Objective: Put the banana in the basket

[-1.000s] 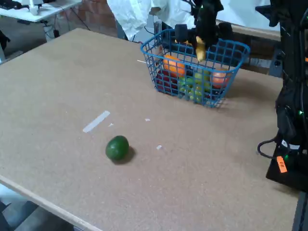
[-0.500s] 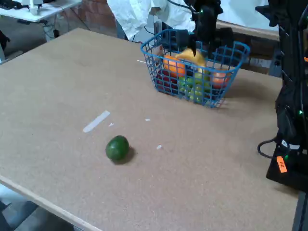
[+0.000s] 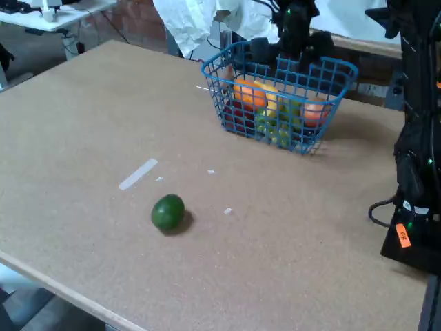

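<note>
Now | banana (image 3: 271,96) lay inside basket (image 3: 329,114), beside orange fruit (image 3: 248,93) | gripper (image 3: 289,52) hovered above rim, spread unclear, holding nothing visible | risk: rising arm could snag wire and tip basket.

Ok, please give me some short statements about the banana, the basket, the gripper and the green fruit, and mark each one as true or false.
1. The banana lies inside the blue basket. True.
2. The gripper holds the banana in the air. False: the banana rests among the other fruit, and the gripper is above it, over the basket.
3. The green round fruit is in the basket. False: it sits on the table, apart from the basket.
4. An orange fruit is in the basket beside the banana. True.
5. The basket lies on its side. False: it stands upright.
</note>
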